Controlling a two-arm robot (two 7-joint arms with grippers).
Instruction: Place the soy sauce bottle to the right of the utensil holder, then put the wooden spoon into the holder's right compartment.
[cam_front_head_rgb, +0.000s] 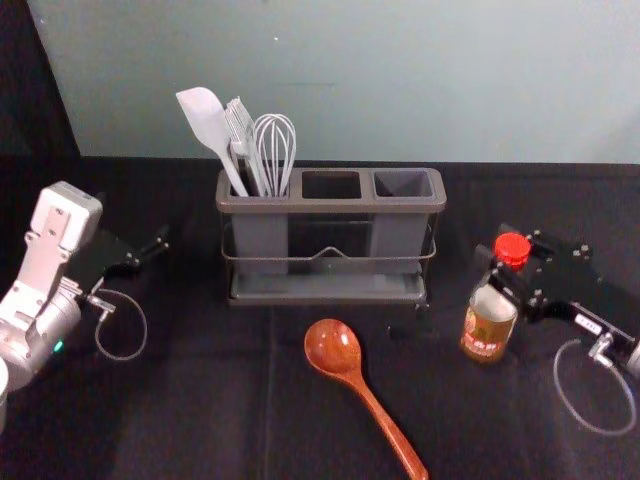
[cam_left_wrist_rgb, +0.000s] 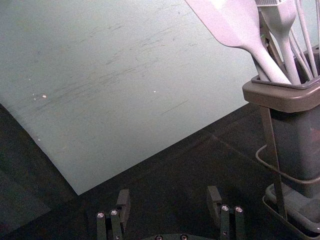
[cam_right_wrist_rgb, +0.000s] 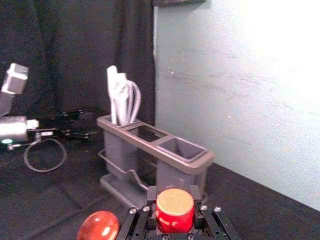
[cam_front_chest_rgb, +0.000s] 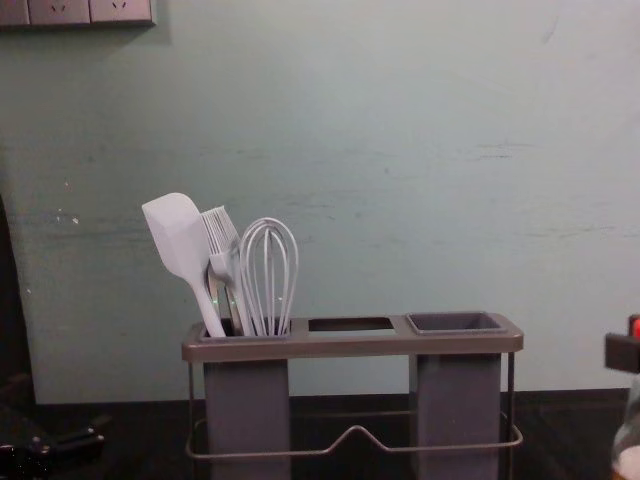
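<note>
Your right gripper (cam_front_head_rgb: 508, 280) grips the soy sauce bottle (cam_front_head_rgb: 488, 322) just under its red cap, right of the utensil holder (cam_front_head_rgb: 330, 206) and nearer you. Expect smooth, slippery sides and some liquid weight; keep that neck hold firm. Your left gripper (cam_left_wrist_rgb: 168, 197) is parked wide at far left.

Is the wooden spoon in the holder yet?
No, the wooden spoon lies on the dark cloth in front of the holder.

Head view looks down, chest view seemingly level, wrist views aslant; all share the utensil holder (cam_front_head_rgb: 330, 206).
</note>
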